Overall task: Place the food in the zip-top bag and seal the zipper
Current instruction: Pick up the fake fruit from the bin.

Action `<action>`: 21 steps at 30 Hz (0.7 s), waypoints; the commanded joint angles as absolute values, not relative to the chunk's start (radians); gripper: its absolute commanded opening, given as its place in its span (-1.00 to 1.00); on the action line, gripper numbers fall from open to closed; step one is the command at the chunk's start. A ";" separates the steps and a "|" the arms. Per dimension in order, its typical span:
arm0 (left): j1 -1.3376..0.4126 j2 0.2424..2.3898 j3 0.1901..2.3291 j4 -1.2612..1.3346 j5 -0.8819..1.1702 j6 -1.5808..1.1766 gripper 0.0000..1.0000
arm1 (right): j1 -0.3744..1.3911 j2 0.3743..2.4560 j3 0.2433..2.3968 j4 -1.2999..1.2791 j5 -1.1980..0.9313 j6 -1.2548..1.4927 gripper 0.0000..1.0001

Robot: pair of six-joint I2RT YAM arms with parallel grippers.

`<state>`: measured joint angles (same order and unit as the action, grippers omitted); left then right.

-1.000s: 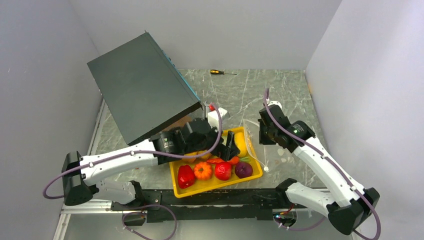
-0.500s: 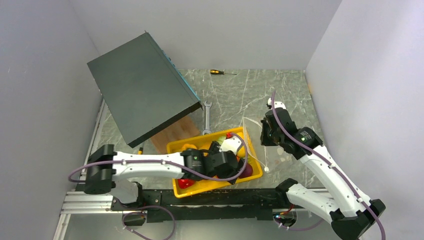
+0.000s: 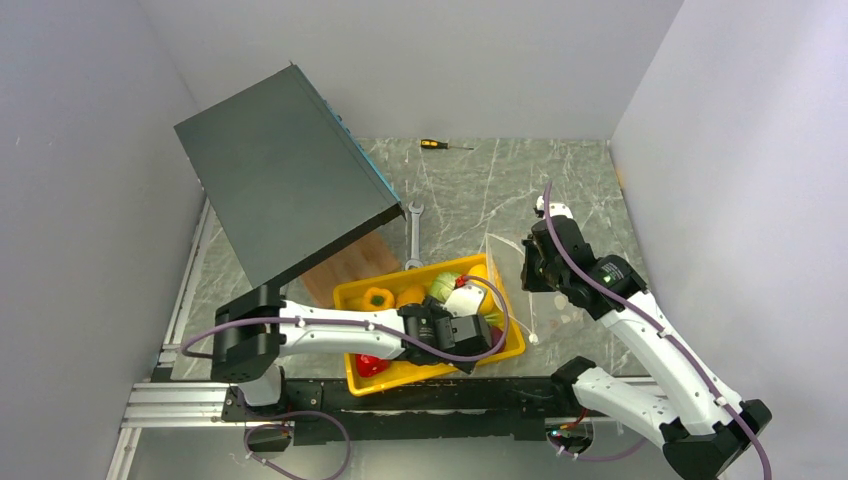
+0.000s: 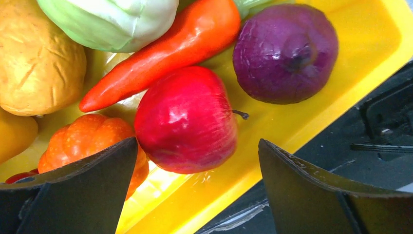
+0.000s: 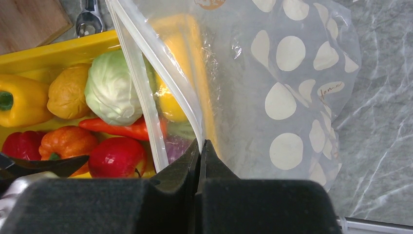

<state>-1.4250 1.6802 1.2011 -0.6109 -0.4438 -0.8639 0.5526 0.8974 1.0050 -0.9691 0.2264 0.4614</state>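
Note:
The food lies in a yellow tray [image 3: 400, 277]. My left gripper [image 4: 198, 144] hangs open just above a red apple [image 4: 187, 119], one finger near the orange pumpkin [image 4: 90, 139], the other over the tray's near rim. A purple onion [image 4: 285, 51], a carrot [image 4: 165, 53] and a cabbage [image 4: 107, 19] lie beyond. The clear, dotted zip-top bag [image 5: 287, 97] stands right of the tray with its mouth towards the food. My right gripper [image 5: 200, 144] is shut on the white zipper [image 5: 182, 102] strip. The left gripper [image 3: 472, 340] and right gripper [image 3: 527, 272] are close together.
A large dark box [image 3: 280, 170] leans over the back left, above a wooden board [image 3: 350, 265]. A wrench [image 3: 413, 235] lies behind the tray and a screwdriver [image 3: 435, 144] by the back wall. The black base rail [image 3: 450, 395] runs just in front of the tray.
My left arm swung from the tray's back edge forward and down over the near row of food, still open. The right gripper shifted slightly and kept its hold on the bag.

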 commanded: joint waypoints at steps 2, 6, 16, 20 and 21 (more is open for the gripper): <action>-1.430 1.698 1.219 -0.618 -0.481 -0.894 0.97 | 0.554 0.887 1.002 -0.931 0.235 0.460 -1.00; -1.427 1.696 1.209 -0.607 -0.481 -0.871 0.81 | 0.554 0.902 1.009 -0.936 0.228 0.456 -1.00; -1.415 1.744 1.254 -0.618 -0.475 -0.819 0.41 | 0.553 0.883 1.002 -0.938 0.214 0.462 -1.00; -1.418 1.674 1.268 -0.632 -0.445 -0.781 0.12 | 0.553 0.885 1.005 -0.939 0.212 0.459 -1.00; -1.418 1.641 1.262 -0.613 -0.430 -0.765 0.09 | 0.554 0.885 1.005 -0.936 0.210 0.457 -1.00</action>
<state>-1.4189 1.7313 1.2308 -0.6220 -0.4500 -0.8204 0.5526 0.9005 1.0027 -0.9668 0.2245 0.4610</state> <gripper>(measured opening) 0.652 0.009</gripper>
